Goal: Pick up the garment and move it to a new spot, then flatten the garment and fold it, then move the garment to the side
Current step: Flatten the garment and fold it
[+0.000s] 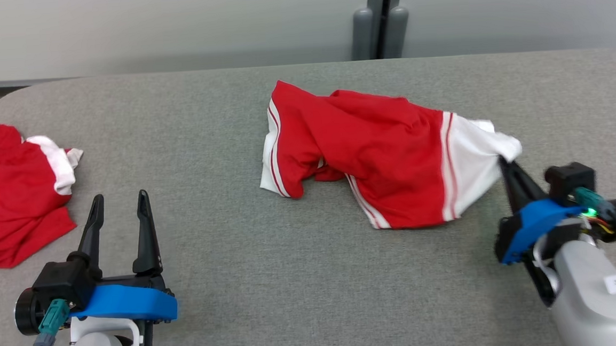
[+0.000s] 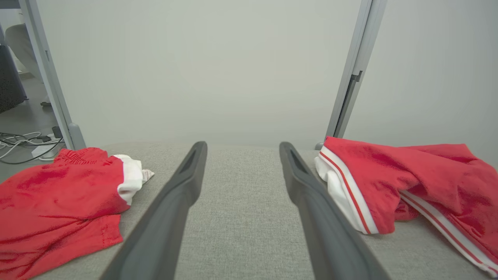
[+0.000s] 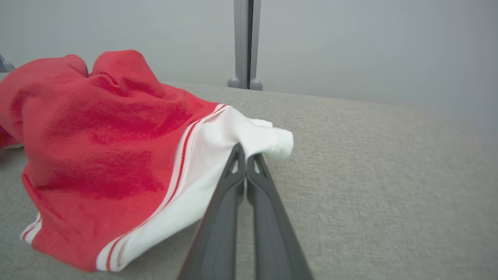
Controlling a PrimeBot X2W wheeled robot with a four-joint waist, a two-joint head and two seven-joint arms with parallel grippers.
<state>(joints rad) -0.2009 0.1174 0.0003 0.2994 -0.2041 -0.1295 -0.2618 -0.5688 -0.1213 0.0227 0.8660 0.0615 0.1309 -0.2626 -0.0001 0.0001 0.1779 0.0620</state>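
The red and white garment [image 1: 376,153] lay crumpled on the grey bench [image 1: 272,282], a little right of the middle. The right fingers [image 1: 501,162] were closed on its white corner at the right end, and this corner was a little raised. The left fingers [image 1: 144,231] stood open over the near left of the bench, holding nothing. A second red garment [image 1: 10,196] lay at the left edge, well apart.

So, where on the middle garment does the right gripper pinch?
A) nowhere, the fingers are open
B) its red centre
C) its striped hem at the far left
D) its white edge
D: the right gripper is shut on the white edge at the right end of the garment.
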